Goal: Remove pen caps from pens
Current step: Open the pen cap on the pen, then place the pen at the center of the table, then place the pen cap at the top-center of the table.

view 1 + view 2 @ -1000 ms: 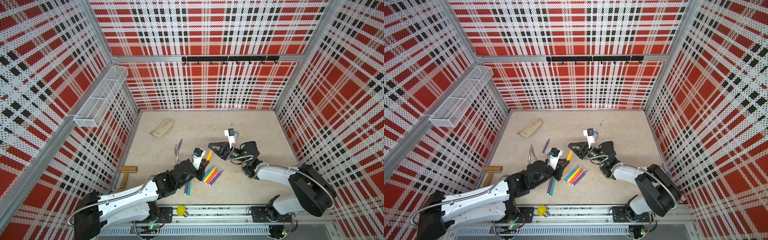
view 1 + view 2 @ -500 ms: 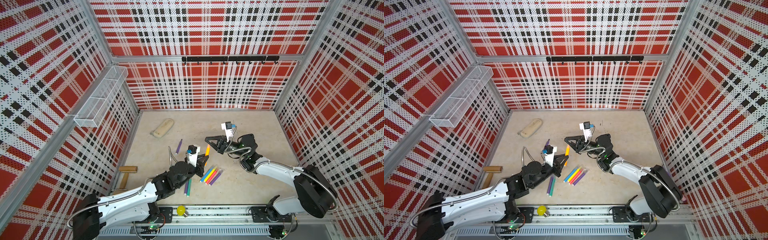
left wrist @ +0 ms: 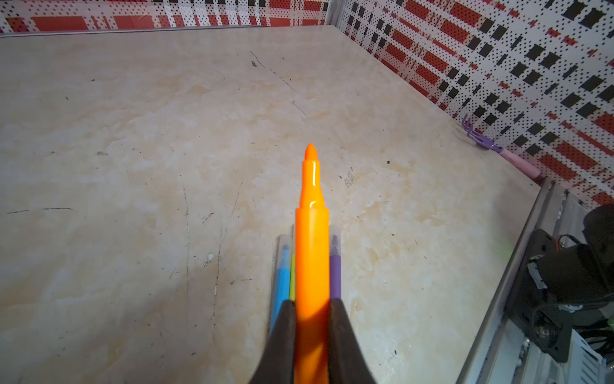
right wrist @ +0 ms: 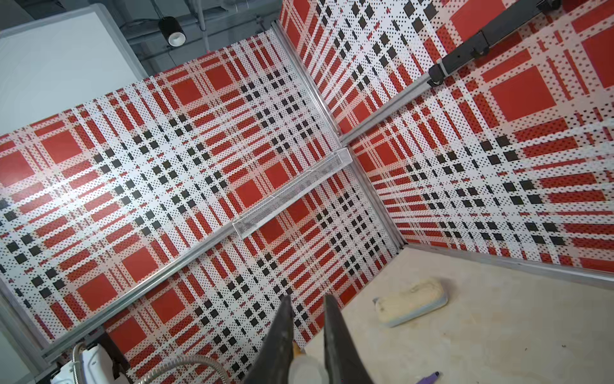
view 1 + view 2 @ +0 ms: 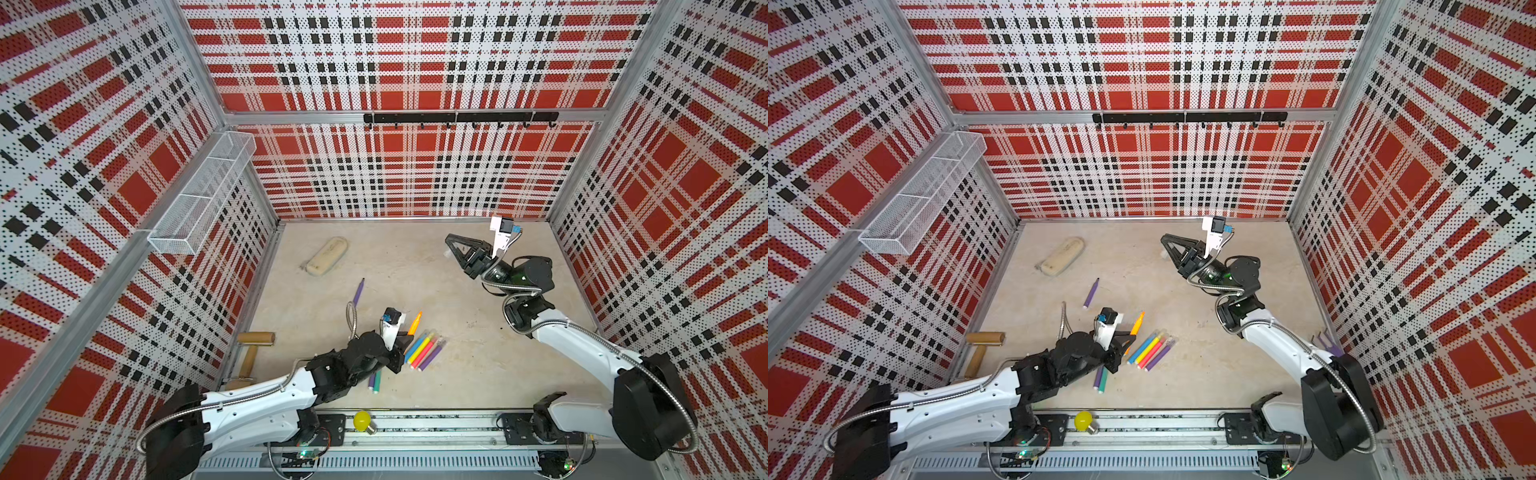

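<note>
**Current Status**

The left pincer (image 3: pixel 312 304) clamps the orange pen (image 3: pixel 311 232) by its barrel, bare tip exposed, over the row of pens (image 5: pixel 424 351) on the table (image 5: pixel 478 374). The right pincer (image 4: pixel 307 299), well apart toward the table's rear, pinches a pale see-through cap (image 4: pixel 304 370).

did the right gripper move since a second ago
Yes. In both top views the right gripper has pulled away from the row of pens, which lies where it was, and gone toward the back wall.
</note>
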`<state>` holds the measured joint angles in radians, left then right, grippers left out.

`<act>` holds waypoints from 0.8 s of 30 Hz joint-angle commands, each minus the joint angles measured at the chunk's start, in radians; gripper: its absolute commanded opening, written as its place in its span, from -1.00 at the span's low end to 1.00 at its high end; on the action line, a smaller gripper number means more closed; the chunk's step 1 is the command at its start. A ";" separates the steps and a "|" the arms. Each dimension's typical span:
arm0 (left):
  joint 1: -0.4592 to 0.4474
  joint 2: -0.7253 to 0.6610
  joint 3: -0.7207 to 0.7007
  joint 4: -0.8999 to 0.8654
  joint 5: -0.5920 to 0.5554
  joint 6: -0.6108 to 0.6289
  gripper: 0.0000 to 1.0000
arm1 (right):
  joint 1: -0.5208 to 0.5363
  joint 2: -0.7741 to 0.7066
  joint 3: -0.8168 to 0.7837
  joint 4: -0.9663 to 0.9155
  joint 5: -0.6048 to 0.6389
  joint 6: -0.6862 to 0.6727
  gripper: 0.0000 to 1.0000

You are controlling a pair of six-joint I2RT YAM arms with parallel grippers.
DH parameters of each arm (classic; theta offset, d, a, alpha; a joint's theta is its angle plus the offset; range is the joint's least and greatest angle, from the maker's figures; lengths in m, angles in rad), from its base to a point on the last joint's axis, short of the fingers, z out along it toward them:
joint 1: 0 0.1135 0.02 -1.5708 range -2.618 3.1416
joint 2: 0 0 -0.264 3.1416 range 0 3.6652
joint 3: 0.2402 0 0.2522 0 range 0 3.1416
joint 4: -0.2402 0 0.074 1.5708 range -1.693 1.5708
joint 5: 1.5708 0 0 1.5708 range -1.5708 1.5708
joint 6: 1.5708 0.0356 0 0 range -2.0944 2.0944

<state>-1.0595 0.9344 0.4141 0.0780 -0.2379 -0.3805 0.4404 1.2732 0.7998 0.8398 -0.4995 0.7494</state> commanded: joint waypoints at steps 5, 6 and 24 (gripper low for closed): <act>0.222 0.023 0.134 -0.215 -0.097 -0.054 -1.00 | 0.003 0.003 0.209 -0.873 0.528 -0.498 -1.00; 0.274 0.054 0.153 -0.221 -0.071 -0.049 -1.00 | 0.002 0.033 0.225 -0.938 0.570 -0.528 -1.00; 0.548 0.726 0.445 -0.227 -0.023 0.086 -1.00 | -0.005 0.444 0.339 -1.021 0.584 -0.618 -1.00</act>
<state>-0.5327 1.6245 0.8238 -0.1669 -0.2844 -0.3202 0.4404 1.6852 1.0767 -0.1856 0.0574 0.1722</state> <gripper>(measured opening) 0.150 0.165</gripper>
